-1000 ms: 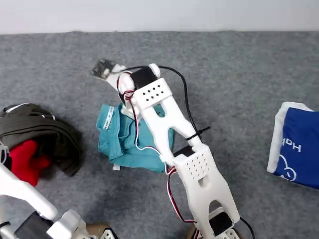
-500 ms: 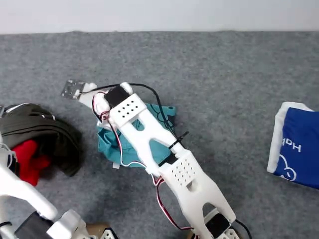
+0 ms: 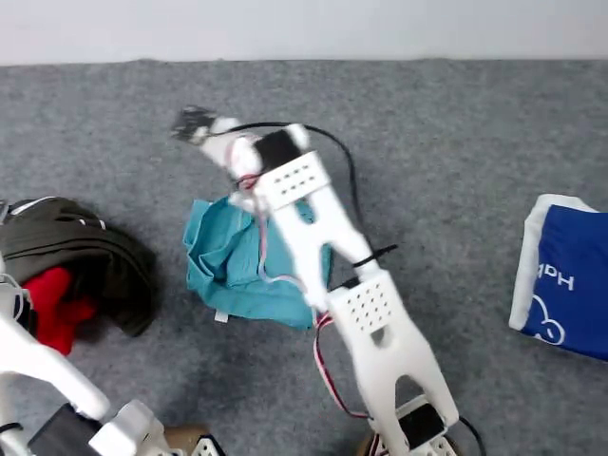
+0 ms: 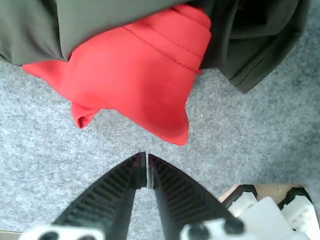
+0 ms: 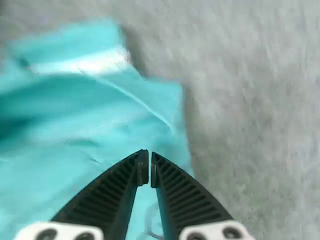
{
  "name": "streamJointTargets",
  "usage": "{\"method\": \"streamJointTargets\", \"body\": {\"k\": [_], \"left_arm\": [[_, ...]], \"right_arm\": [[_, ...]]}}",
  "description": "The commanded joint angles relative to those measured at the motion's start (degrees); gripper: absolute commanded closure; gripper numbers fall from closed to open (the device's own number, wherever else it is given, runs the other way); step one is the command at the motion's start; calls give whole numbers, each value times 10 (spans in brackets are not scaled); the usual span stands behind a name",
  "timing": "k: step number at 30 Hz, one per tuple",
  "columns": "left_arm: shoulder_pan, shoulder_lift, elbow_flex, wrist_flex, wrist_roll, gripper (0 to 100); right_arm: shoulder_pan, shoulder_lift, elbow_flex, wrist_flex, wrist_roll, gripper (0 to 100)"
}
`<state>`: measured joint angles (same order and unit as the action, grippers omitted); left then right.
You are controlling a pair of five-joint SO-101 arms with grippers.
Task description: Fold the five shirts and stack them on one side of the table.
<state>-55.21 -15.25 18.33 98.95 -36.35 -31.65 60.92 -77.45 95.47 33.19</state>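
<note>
Five shirts lie on the table [image 3: 456, 142]: teal shirt [image 3: 233, 261] at centre, olive shirt [image 3: 85, 252] and red shirt [image 3: 52, 304] heaped left, blue shirt over white shirt far right. Both grippers are clenched and empty: the right gripper [image 5: 145, 167] over teal, the left gripper [image 4: 147, 170] beside red. The right arm has swung back rightward.

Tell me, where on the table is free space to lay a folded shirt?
Free: the grey table between the teal shirt and the blue shirt, and the far strip. Crowded: the near left, with the olive shirt and red shirt.
</note>
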Motion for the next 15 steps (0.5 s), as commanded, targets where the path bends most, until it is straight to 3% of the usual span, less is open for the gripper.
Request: {"method": "streamJointTargets", "body": {"k": [1,7,15], "left_arm": [[4,-13,-7,-6,-2,985],[4,-13,-7,-6,-2,985],[4,-13,-7,-7,-2,985]], "right_arm": [[35,16,-26,-1,23,989],[3,65,-27,-69,30,989],[-101,47,-28,-218,30,989]]}}
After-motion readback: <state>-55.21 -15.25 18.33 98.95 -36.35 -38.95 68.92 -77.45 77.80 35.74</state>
